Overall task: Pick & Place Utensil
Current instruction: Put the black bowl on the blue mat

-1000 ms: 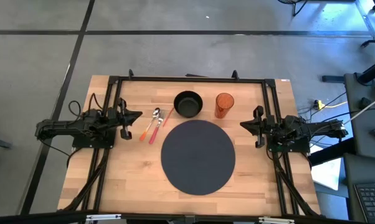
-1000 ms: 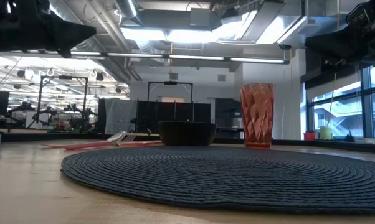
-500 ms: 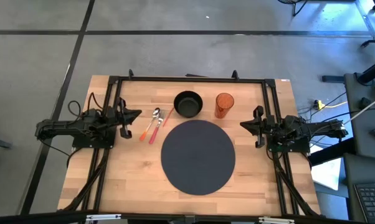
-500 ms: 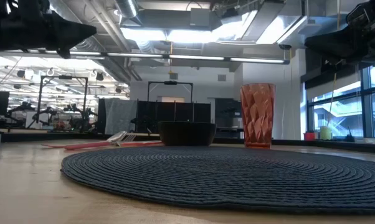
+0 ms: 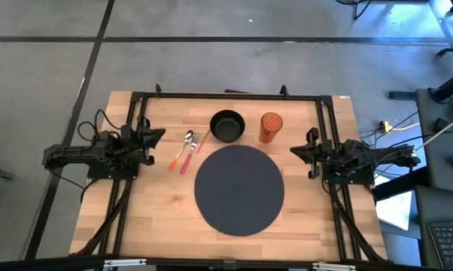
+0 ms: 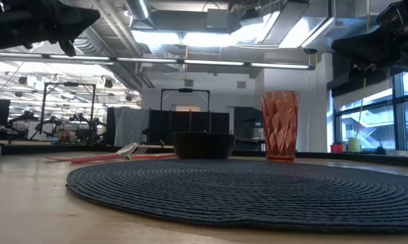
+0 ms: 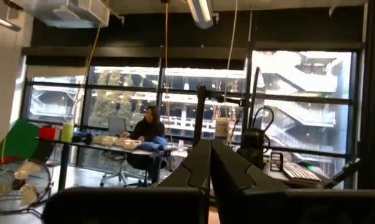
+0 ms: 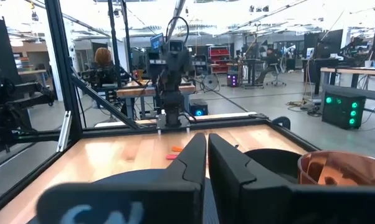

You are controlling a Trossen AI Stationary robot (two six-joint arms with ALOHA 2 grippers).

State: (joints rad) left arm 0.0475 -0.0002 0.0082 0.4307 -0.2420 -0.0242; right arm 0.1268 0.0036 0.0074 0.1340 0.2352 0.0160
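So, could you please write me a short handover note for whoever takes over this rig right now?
Left gripper: shut, empty, raised above the table's left side, near the utensils.
Right gripper: shut, empty, waiting at the right side.
Orange-handled metal spoon, red-handled fork and thin red utensil: lying side by side on the wooden table, left of the black bowl.
Orange faceted tumbler: right of the bowl.
Round dark woven placemat: nothing on it.
Done: nothing picked.
Left: grasp a utensil and place it.

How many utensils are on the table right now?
3: a metal spoon with an orange handle, a fork with a red handle and a thin red utensil, side by side left of the black bowl.
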